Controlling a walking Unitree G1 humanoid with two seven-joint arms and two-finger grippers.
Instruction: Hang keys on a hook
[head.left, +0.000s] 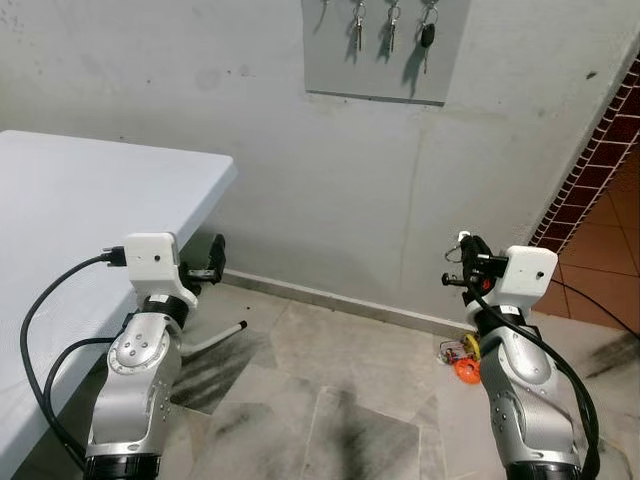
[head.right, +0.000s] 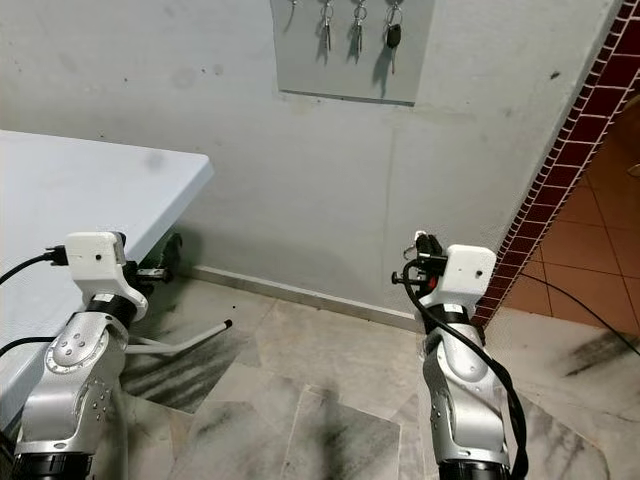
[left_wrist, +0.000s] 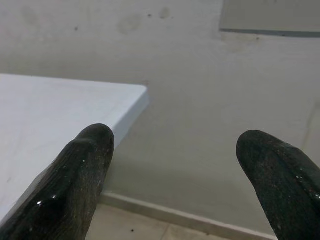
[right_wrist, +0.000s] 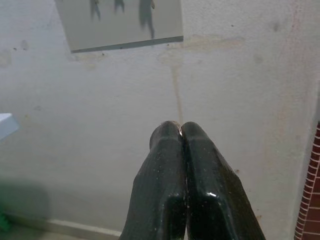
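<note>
A grey key board is fixed high on the wall, and several keys hang from its hooks, one with a black head. My right gripper is raised in front of the wall, well below the board and to its right. Its fingers are pressed shut, and they hold a key by its metal ring. My left gripper is held beside the table corner, its fingers wide open and empty. A small orange thing with a bit of metal lies on the floor by the right arm.
A white table fills the left side, with its leg slanting across the tiled floor. A red brick-tiled wall edge stands at the right, and a black cable runs over the floor there.
</note>
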